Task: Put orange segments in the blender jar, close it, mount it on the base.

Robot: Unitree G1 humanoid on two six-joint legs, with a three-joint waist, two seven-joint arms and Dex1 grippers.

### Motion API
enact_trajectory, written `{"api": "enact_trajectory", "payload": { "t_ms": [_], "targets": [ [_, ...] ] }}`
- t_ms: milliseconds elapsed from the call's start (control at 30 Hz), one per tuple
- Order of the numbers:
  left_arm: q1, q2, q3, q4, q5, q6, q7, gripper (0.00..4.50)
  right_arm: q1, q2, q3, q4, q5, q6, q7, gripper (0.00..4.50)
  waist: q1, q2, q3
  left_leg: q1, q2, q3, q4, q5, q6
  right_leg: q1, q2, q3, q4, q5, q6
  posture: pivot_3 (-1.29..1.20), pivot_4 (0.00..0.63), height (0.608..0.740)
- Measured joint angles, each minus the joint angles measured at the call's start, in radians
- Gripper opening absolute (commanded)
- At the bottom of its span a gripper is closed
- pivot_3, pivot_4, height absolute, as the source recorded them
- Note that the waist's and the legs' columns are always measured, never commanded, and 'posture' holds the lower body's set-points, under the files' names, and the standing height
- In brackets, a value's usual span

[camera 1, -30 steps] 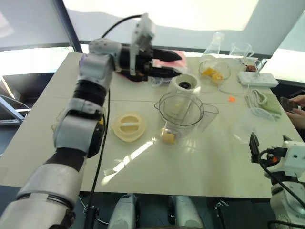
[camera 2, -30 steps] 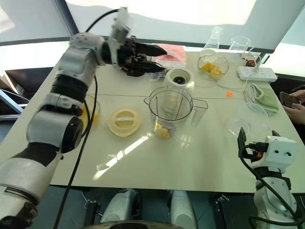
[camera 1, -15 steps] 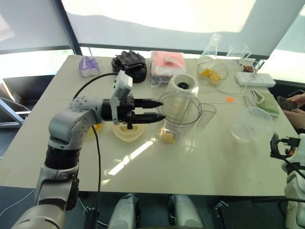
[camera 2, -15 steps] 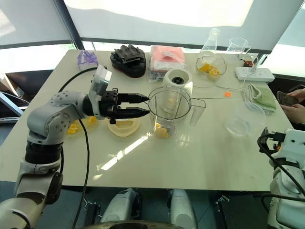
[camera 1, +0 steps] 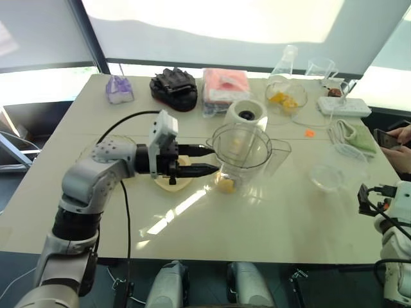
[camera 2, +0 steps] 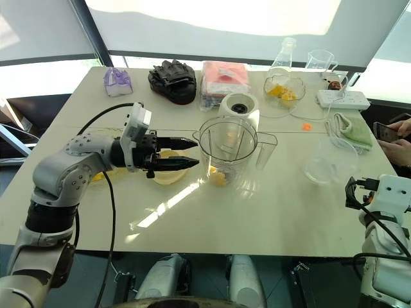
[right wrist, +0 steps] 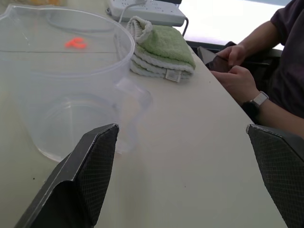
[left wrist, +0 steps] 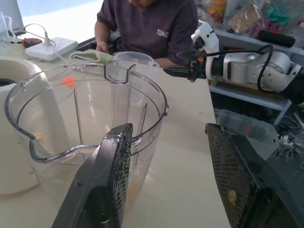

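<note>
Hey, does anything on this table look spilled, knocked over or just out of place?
Nothing is tipped or spilled. The one stray is a small orange scrap lying loose on the table, between the folded green cloth and the blender jar.

Your table [camera 1: 289,231] is a pale cream top, glare streaking its middle. Beyond the table's far edge, bright windows [camera 1: 218,25] with grey blinds [camera 1: 38,32]; beneath its near edge, dark floor [camera 1: 19,269].
</note>
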Motion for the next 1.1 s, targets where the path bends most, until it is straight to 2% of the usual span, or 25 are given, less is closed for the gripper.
{"api": "enact_trajectory", "payload": {
  "t_ms": [267, 467, 1100],
  "targets": [
    [-0.005, 0.002, -0.006, 0.0, -0.001, -0.005, 0.012, 2.53, -0.102, -0.031, 0.041, 0.216, -0.016, -0.079, 0.028, 4.5, -0.002, 0.001, 0.0, 0.0, 0.0, 0.0, -0.001, 0.0, 0.0, 0.0, 0.0, 0.0, 0.0, 0.0, 0.0, 0.0, 0.15, 0.74],
    [0.003, 0.009, -0.006, -0.013, -0.003, 0.0, 0.032, 2.53, -0.133, -0.041, 0.059, 0.246, -0.022, -0.113, 0.041, 4.5, -0.001, 0.0, 0.001, 0.0, 0.0, 0.0, -0.001, 0.0, 0.0, 0.0, 0.0, 0.0, -0.001, 0.0, 0.0, 0.0, 0.15, 0.74],
    [0.007, 0.016, -0.009, -0.028, -0.004, 0.003, 0.056, 2.53, -0.32, -0.055, 0.112, 0.611, -0.112, -0.314, -0.08, 4.5, -0.007, 0.001, 0.001, 0.001, 0.0, 0.002, -0.002, 0.0, 0.0, -0.001, 0.0, 0.002, -0.001, 0.0, 0.0, 0.0, 0.15, 0.74]
  ]
}}
